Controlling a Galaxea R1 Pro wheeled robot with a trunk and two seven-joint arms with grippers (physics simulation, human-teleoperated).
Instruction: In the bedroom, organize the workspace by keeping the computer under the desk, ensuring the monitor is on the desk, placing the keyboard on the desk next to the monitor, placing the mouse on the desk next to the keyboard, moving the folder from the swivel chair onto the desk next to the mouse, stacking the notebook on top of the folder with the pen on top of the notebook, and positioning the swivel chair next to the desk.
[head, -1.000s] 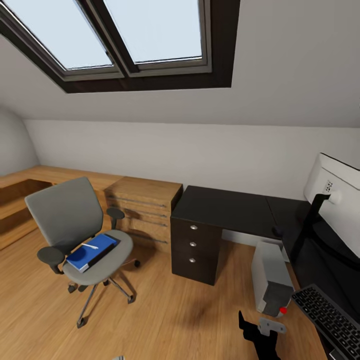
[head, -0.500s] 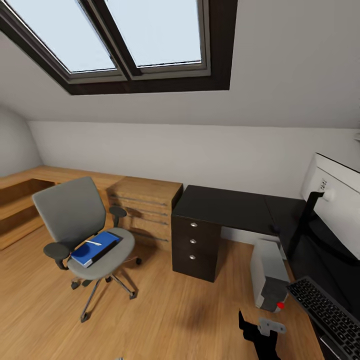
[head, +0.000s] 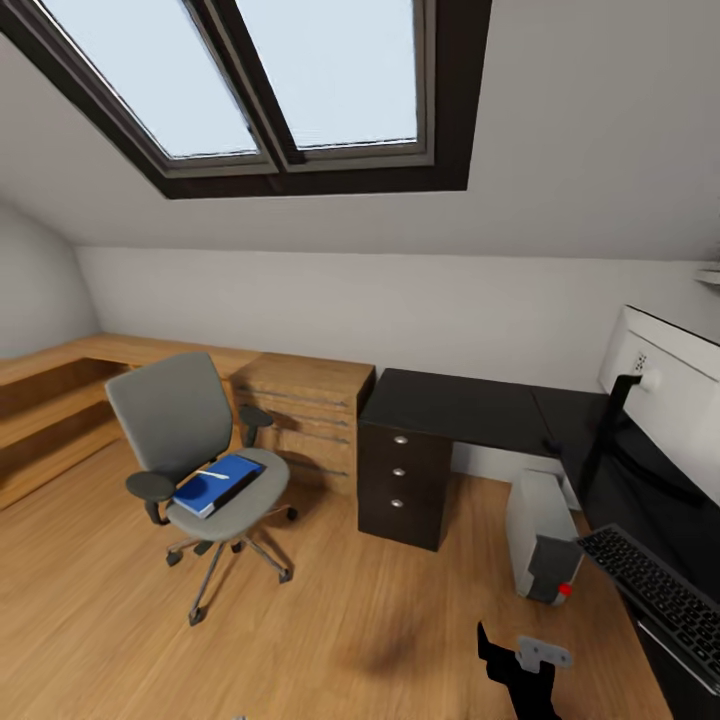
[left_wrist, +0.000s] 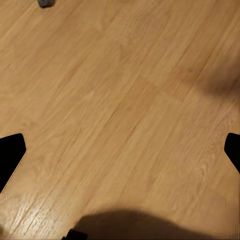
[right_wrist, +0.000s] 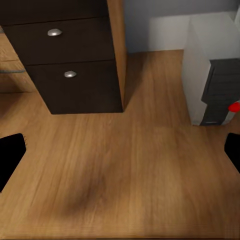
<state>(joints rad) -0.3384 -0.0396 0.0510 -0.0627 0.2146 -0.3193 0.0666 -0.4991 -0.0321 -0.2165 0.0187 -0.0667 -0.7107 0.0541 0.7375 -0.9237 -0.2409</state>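
Note:
The grey swivel chair (head: 190, 440) stands on the wooden floor, left of the desk and apart from it. On its seat lies the blue folder (head: 218, 485) with a thin white pen-like thing on top; I cannot tell a notebook apart from it. The black desk (head: 450, 405) has a drawer unit (right_wrist: 75, 75). The grey computer (head: 538, 530) stands on the floor under it and also appears in the right wrist view (right_wrist: 212, 65). The monitor (head: 670, 390) and the keyboard (head: 655, 595) sit on the desk at the right. The mouse is out of view. Both the left gripper (left_wrist: 120, 155) and the right gripper (right_wrist: 120, 155) hang open over bare floor.
A low oak chest (head: 305, 420) stands between chair and desk. An oak bench (head: 50, 395) runs along the left wall. A sloped ceiling with a skylight (head: 300, 80) hangs above. My right arm (head: 520, 665) shows at the lower edge.
The whole picture has shifted, so the camera has moved: chair, chest and desk now sit further right and a little smaller. Nothing has moved on its own.

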